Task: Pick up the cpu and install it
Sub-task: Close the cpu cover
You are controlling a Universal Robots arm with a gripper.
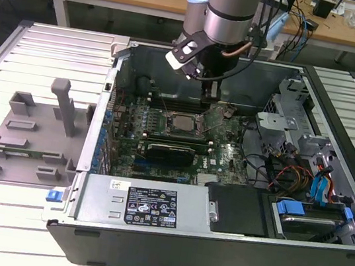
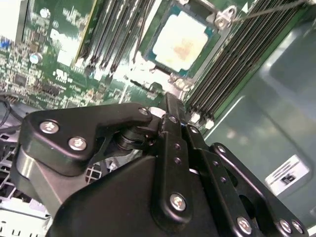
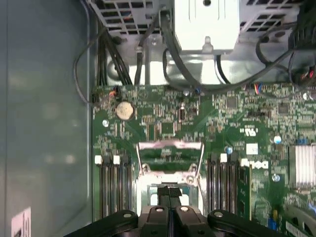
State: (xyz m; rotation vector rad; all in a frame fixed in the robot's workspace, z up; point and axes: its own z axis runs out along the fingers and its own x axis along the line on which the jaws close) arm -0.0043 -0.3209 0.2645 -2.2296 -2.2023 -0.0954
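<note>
Silver cpu [image 2: 180, 42] flat on motherboard [image 3: 168, 128]; gripper [image 3: 169, 193] above motherboard, fingers [image 3: 163, 194] pressed together, empty; cpu prob. light, stiff, fragile; grip edges.

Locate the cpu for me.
In the second wrist view the cpu lies on the motherboard between two banks of memory slots, just beyond the pincer.

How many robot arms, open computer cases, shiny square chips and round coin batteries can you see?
robot arm: 1
computer case: 1
cpu: 1
coin battery: 1
Total: 4
</note>
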